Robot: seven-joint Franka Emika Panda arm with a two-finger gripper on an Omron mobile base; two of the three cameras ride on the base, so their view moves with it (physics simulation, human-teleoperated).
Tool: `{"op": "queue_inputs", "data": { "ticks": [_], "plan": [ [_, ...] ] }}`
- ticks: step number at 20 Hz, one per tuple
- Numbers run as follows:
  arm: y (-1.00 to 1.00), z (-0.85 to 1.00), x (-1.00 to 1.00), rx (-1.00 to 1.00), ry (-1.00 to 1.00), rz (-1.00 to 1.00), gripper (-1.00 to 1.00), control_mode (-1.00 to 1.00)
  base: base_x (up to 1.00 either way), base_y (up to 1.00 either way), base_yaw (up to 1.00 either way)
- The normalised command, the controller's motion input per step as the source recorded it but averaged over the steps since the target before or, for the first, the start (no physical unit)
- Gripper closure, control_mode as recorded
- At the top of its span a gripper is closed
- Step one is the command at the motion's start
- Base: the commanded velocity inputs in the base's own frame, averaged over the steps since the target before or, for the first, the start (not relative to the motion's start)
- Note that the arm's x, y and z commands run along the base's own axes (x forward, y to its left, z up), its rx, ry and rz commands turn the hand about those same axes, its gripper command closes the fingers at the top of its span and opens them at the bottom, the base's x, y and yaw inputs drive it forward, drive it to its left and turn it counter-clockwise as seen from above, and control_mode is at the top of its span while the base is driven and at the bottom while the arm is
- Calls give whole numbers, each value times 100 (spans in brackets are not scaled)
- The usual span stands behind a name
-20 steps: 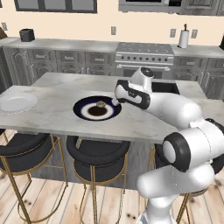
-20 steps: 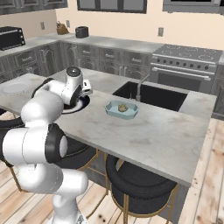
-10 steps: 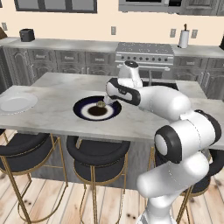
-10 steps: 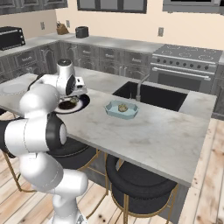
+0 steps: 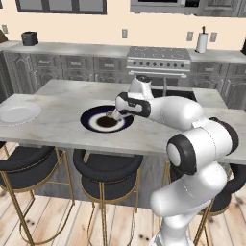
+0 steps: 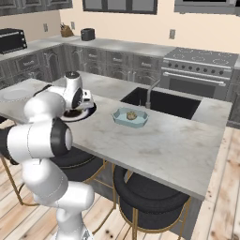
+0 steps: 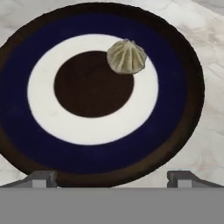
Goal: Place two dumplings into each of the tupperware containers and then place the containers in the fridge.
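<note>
The two-finger gripper point(image 7: 112, 177) hung over the round dark-blue plate with a white ring and dark brown centre point(image 7: 175, 109), its two dark fingertips point(image 7: 41, 177) standing wide apart at the bottom of the hand view, with nothing between them. One small tan-olive pleated dumpling point(image 7: 126, 57) lay on the plate in the upper middle of that view, at the edge of the brown centre and clear of both tips. In the right base view, a pale teal-blue rounded-rectangular tupperware tub point(image 6: 123, 120) sat at frame centre on the grey marble island counter point(image 6: 159, 145), just beside the black sink point(image 6: 164, 101), with another tan dumpling point(image 6: 131, 115) inside it.
</note>
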Motion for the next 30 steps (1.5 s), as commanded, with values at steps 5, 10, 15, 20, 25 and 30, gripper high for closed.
{"op": "queue_inputs", "data": {
  "ticks": [5,10,15,20,25,30],
  "plan": [
    [27,-15,51,0,-1,0,-100,-100,0,0,0],
    [17,0,60,0,0,0,-100,-100,0,0,0],
    [1,-4,45,0,0,0,-100,-100,0,0,0],
    [16,-15,19,-1,0,0,-100,-100,0,0,0],
    [26,-21,4,-3,-1,0,-100,-100,0,0,0],
    [0,-12,34,0,-4,0,-100,-100,0,0,0]
  ]
}}
